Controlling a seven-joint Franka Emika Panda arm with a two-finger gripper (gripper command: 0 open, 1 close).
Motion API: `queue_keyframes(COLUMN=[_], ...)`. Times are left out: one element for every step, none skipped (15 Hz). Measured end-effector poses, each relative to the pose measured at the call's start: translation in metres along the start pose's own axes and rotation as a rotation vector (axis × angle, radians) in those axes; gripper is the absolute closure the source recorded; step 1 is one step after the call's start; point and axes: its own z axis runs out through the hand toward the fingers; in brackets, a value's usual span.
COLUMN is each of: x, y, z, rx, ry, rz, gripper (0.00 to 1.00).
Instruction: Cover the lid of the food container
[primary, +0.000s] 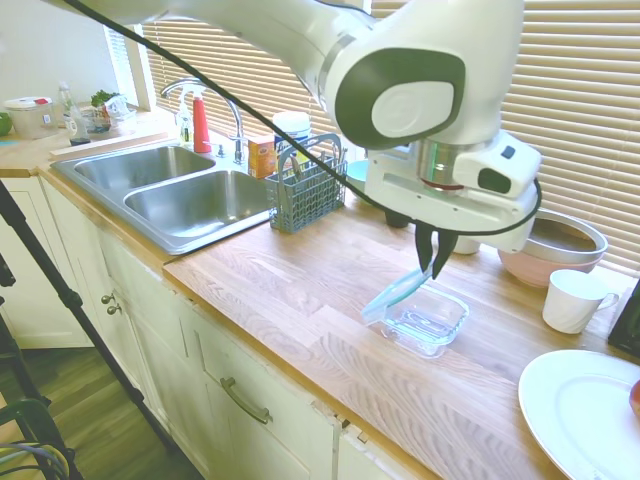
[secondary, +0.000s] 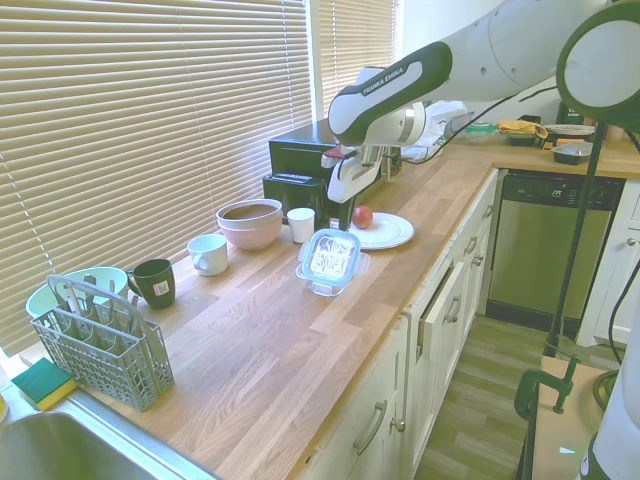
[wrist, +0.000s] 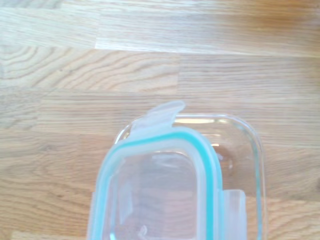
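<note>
The lid (primary: 398, 291), clear with a teal rim seal, hangs tilted from my gripper (primary: 437, 262), which is shut on its raised edge. Its low edge dips past the left rim of the food container (primary: 430, 320), a shallow clear glass dish on the wooden counter. From the other side the lid (secondary: 331, 254) lies over most of the food container (secondary: 331, 281), below the gripper (secondary: 346, 214). In the wrist view the lid (wrist: 160, 190) sits off-centre, leaving one corner of the glass food container (wrist: 250, 142) uncovered.
A pink bowl (primary: 552, 262) holding a metal bowl, a white cup (primary: 575, 300) and a white plate (primary: 590, 410) stand to the right. A grey cutlery basket (primary: 305, 190) and the sink (primary: 190, 195) lie left. An apple (secondary: 362, 216) sits on the plate (secondary: 385, 232).
</note>
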Motion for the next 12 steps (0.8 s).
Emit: queue_keyframes(x=[0.005,0.009,0.012,0.014,0.016,0.018,0.022,0.025,0.028,0.031,0.033,0.036], y=[0.004,0.007,0.010,0.012,0.015,0.018,0.022,0.026,0.030,0.032,0.033,0.033], z=[0.003,0.005,0.007,0.010,0.016,0.023,0.032,0.042,0.052,0.058,0.062,0.064], rx=[0.003,0.004,0.006,0.008,0.010,0.014,0.017,0.017,0.015,0.015,0.016,0.016], ry=[-0.003,-0.004,-0.006,-0.010,-0.017,-0.027,-0.038,-0.049,-0.058,-0.064,-0.067,-0.066], rz=[0.004,0.007,0.013,0.019,0.027,0.035,0.045,0.052,0.059,0.064,0.068,0.069], gripper=[1.00,1.00,1.00,1.00,1.00,1.00,1.00,1.00,1.00,1.00,1.00,1.00])
